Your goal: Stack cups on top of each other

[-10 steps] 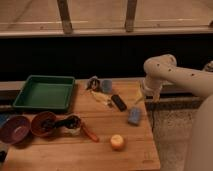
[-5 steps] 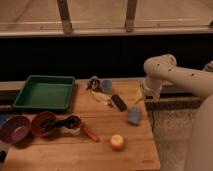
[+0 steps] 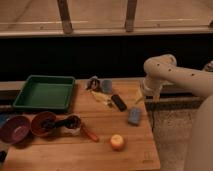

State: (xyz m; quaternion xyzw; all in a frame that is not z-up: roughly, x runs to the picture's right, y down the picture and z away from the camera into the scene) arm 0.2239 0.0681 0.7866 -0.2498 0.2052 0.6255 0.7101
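— Pincer of mine hangs well to the right of the green tray, about over the right edge of the bench. Its jaws are spread wide and I have hold of nothing.

— What has changed in the last second?

— Nothing. My arm, the pincer and everything on the bench sit just as they did a second ago. I have not begun a reach.

— Where are the cups, then?

— Working outward from the pincer, the blue-grey cup comes first. It stands right of the tray's back right corner, between tray and pincer. Farther off is what I take for the pale cup, a whitish thing in front of the tray's right front corner. It is partly hidden under a dark object, so I cannot be sure of it.

— And what does that mean for the stacking?

— I judge it not yet started: the two cups are well apart and neither is lifted. The blue-grey cup is the nearer one to go for first. That dark object over the pale cup could get in the way when I set one cup on the other.
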